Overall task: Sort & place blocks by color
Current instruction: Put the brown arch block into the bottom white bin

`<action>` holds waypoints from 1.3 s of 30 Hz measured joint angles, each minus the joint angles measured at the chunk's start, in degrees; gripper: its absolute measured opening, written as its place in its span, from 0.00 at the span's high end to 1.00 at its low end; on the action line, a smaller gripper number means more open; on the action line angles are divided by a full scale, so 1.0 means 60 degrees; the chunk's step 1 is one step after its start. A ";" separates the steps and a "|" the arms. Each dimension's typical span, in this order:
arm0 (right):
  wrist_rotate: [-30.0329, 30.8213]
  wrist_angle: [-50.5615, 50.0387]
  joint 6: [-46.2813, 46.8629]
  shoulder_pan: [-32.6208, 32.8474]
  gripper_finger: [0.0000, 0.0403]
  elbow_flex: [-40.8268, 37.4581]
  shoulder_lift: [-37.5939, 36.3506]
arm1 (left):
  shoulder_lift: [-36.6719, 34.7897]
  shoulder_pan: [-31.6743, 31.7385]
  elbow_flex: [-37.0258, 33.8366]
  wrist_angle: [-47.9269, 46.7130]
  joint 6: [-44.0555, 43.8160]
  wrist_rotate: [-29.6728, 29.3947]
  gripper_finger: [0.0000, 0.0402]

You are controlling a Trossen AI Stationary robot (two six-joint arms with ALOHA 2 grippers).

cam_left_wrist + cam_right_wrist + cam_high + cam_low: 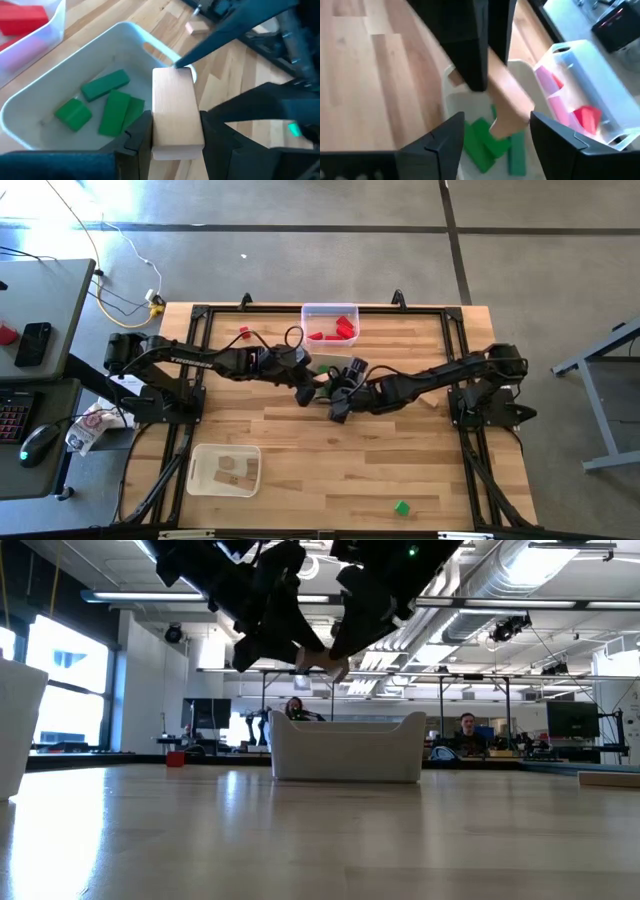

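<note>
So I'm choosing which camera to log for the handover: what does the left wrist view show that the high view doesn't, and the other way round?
Only the left wrist view shows the left claw shut on the plain wood block, and the green blocks inside the white tray. Only the high view shows the tray of wood blocks, the stray green block and the stray red block. Both show the clear tray of red blocks and the right claw meeting the left.
</note>
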 joint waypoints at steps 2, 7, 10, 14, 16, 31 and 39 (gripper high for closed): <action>-0.0086 -0.0195 0.0249 0.0082 0.48 0.0000 -0.0086 | -0.0009 -0.0010 0.0004 -0.0201 0.0005 -0.0071 0.73; -0.0129 -0.0625 0.0749 0.0402 0.47 0.0000 -0.0465 | -0.0085 -0.0149 0.0015 -0.0974 0.0043 -0.0136 0.73; -0.0094 -0.0837 0.1009 0.0601 0.46 0.0000 -0.0641 | -0.0230 -0.0378 0.0015 -0.1409 0.0045 -0.0106 0.73; -0.0175 -0.1134 0.1176 0.0830 0.46 0.0000 -0.0780 | -0.0526 -0.0903 0.0011 -0.1965 -0.0015 -0.0106 0.73; -0.0189 -0.1517 0.1445 0.0916 0.46 0.0000 -0.0815 | -0.0731 -0.1219 0.0015 -0.2175 -0.0033 -0.0087 0.73; -0.1378 -0.3189 0.3485 0.0951 0.46 0.0000 -0.0827 | -0.2718 -0.3841 0.0010 -0.5548 -0.1543 -0.1012 0.72; -0.2182 -0.3337 0.4049 0.0951 0.46 0.0000 -0.0823 | -0.3201 -0.5511 0.0011 -0.6310 -0.2522 -0.1234 0.72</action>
